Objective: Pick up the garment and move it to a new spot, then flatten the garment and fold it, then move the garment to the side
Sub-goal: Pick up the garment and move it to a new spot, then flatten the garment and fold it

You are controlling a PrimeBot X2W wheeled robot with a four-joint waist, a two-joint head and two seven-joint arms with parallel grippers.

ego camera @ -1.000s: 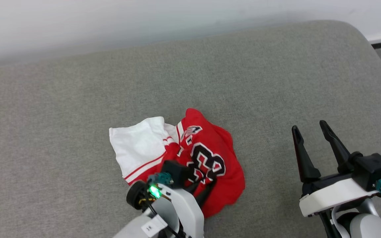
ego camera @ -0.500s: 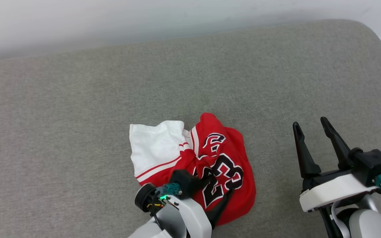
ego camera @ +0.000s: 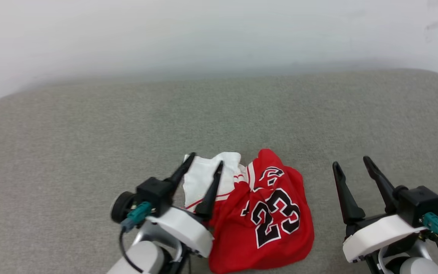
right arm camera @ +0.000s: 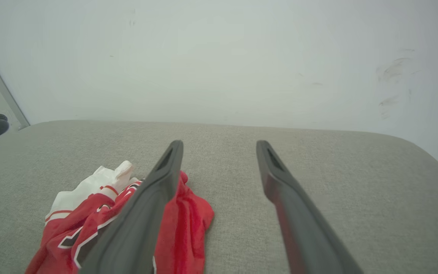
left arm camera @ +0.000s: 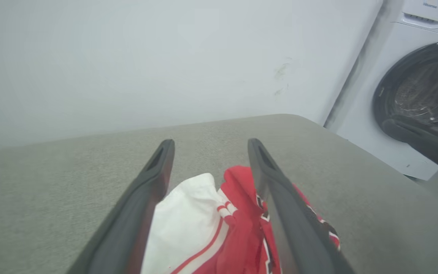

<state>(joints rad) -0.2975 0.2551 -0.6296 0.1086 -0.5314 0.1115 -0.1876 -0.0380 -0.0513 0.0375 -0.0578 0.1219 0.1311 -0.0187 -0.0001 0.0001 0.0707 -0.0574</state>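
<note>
Left pincer (ego camera: 207,158) is hovering wide open over the jersey (ego camera: 272,213), 9 o'clock side; my right pincer (ego camera: 350,161) is sitting open, clear at 3 o'clock.

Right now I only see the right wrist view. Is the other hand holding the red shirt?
Observer: No. The left gripper is open, and the garment lies on the cushion. Its white sleeve shows between the fingers.
Operator: What number is on it?
Observer: A big black 23, facing up.
Operator: What's past the grey cushion?
Observer: A washing machine, just beyond its rounded end.
</note>
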